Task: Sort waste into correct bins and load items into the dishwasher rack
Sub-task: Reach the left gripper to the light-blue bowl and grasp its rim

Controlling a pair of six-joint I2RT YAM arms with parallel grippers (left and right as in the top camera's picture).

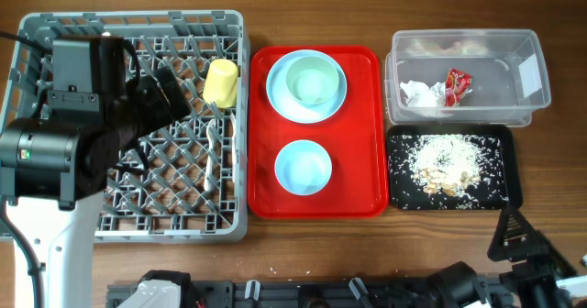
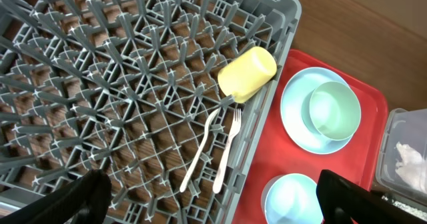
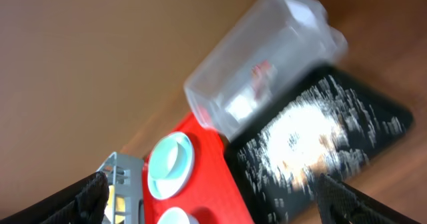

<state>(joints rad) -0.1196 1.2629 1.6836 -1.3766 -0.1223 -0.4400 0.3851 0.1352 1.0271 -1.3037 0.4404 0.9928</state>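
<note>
Yellow cup [image 2: 247, 74], fork [image 2: 227, 151], spoon [image 2: 199, 154] inside rack [image 2: 100, 84]. Plate [image 1: 278, 90], green bowl [image 1: 312, 81], blue bowl [image 1: 303, 168] on red tray [image 1: 362, 161] beside rack. Left jaws apart, right jaws apart.

No legible text, unreadable label [image 1: 529, 71] on clear tub [image 1: 459, 38]

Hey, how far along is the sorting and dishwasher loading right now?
Done: napkin and red wrapper sit in the clear tub, food scraps in the black tray; yellow cup, fork and spoon lie in the rack. In hand: nothing; left claw and right claw are open. Remaining: plate, green bowl and blue bowl on the red tray.
</note>
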